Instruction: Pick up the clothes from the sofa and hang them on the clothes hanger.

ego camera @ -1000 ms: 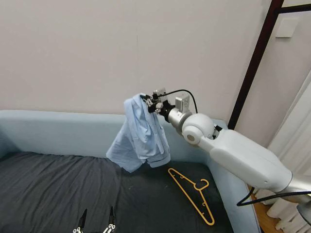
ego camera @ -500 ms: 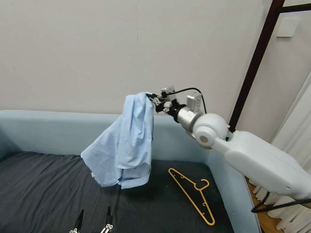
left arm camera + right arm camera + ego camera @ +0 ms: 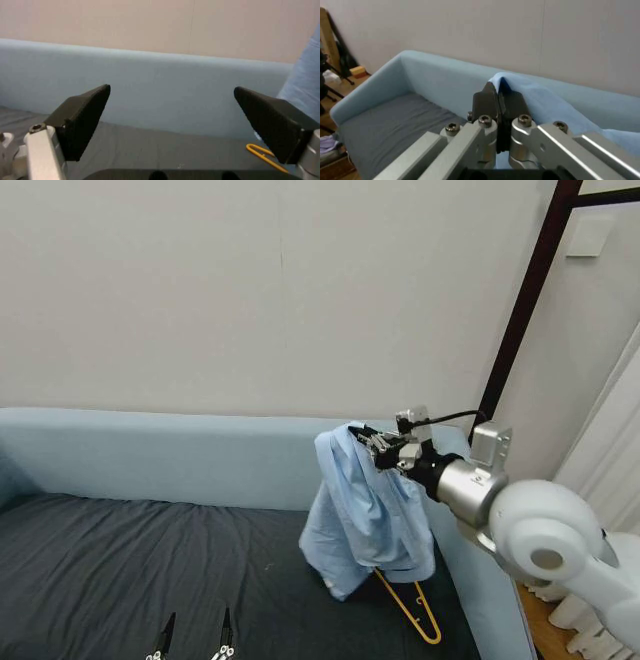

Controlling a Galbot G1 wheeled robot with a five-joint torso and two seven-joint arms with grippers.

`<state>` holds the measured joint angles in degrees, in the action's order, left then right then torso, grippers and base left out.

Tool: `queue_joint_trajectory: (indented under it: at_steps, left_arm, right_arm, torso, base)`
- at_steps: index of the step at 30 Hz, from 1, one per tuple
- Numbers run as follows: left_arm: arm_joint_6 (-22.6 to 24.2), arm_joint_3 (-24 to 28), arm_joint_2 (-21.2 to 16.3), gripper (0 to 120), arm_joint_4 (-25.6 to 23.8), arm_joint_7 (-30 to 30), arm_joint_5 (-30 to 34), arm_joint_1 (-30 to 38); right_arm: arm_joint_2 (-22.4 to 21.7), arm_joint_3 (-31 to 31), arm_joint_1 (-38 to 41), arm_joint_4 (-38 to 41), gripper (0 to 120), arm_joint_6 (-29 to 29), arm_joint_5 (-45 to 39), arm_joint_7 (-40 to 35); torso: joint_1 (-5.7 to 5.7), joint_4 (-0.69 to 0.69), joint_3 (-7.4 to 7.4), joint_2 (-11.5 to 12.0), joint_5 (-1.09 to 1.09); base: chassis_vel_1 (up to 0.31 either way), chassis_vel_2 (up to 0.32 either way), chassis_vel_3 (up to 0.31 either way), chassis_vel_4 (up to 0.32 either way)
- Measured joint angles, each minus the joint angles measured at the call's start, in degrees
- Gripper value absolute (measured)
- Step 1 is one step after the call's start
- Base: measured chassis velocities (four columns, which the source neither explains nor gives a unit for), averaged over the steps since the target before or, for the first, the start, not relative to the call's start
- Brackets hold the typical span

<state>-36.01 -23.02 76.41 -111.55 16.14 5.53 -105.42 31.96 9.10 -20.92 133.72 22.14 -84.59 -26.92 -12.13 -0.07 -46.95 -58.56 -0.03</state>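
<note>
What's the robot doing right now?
The right claw is shut on a light blue fabric shirt and holds it up at the right end of the pale blue sofa, with the cloth dangling toward the dark seat. A thin yellow clothes hanger lies on the seat below it, not yet used. The left claw waits open, low over the seat's front.

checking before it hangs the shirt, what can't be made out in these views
Head view: shirt, held in the right gripper, covers the yellow hanger's upper part.
Head view: top edge cuts off the dark pole.
Head view: bottom edge cuts off the left gripper.
</note>
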Motion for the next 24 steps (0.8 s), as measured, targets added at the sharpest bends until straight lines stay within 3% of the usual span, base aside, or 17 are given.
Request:
queue_joint_trajectory:
  at_steps: [5,9,13,14,19,21,24]
  left_arm:
    - [-0.17,-0.01,0.05,98,0.0,0.0,0.0,-0.18]
    - [-0.18,-0.19,0.23,98,0.45,0.01,0.05,-0.07]
    - [-0.19,-0.2,1.08,98,2.05,0.04,0.05,0.45]
    - [-0.19,-0.2,1.08,98,2.05,0.04,0.05,0.45]
    - [-0.41,-0.17,2.6,98,2.95,-0.08,-0.91,-0.04]
    - [-0.64,-0.25,2.74,98,2.95,0.01,-1.09,-0.35]
    - [-1.4,-0.85,3.1,98,3.1,0.01,-1.56,-1.3]
  right_arm:
    - [0.79,-0.74,-0.06,0.53,0,0.95,-3.55,-2.47]
    - [4.48,2.5,0.61,-2.62,0,1.65,-3.98,-3.39]
    - [13.12,9.88,-0.41,-16.03,0,2.08,0.96,-1.74]
    - [13.12,9.88,-0.41,-16.03,0,2.08,0.96,-1.74]
    - [28.91,18.26,-0.85,-44.49,0,-2.78,18.15,7.58]
    - [31.06,19.03,-0.14,-49.14,0,-3.85,19.8,8.86]
    - [38.52,20.76,4.09,-64.28,0,-7.34,23.18,12.51]
  torso:
    - [0.0,0.01,0.0,0.0,0.0]
    - [0.0,0.0,0.0,0.0,-0.01]
    - [0.0,0.0,-0.01,0.01,-0.02]
    - [0.0,0.0,-0.01,0.01,-0.02]
    - [-0.01,0.05,-0.02,0.02,0.01]
    - [-0.01,0.03,-0.03,0.02,-0.03]
    - [-0.01,0.0,-0.02,0.02,-0.04]
  base:
    - [0.0,0.0,0.0,0.0]
    - [0.0,0.0,0.0,0.0]
    - [0.0,0.0,0.0,0.0]
    - [0.0,0.0,0.0,0.0]
    - [0.0,0.0,0.0,0.0]
    - [0.0,0.0,0.0,0.0]
    - [0.0,0.0,0.0,0.0]
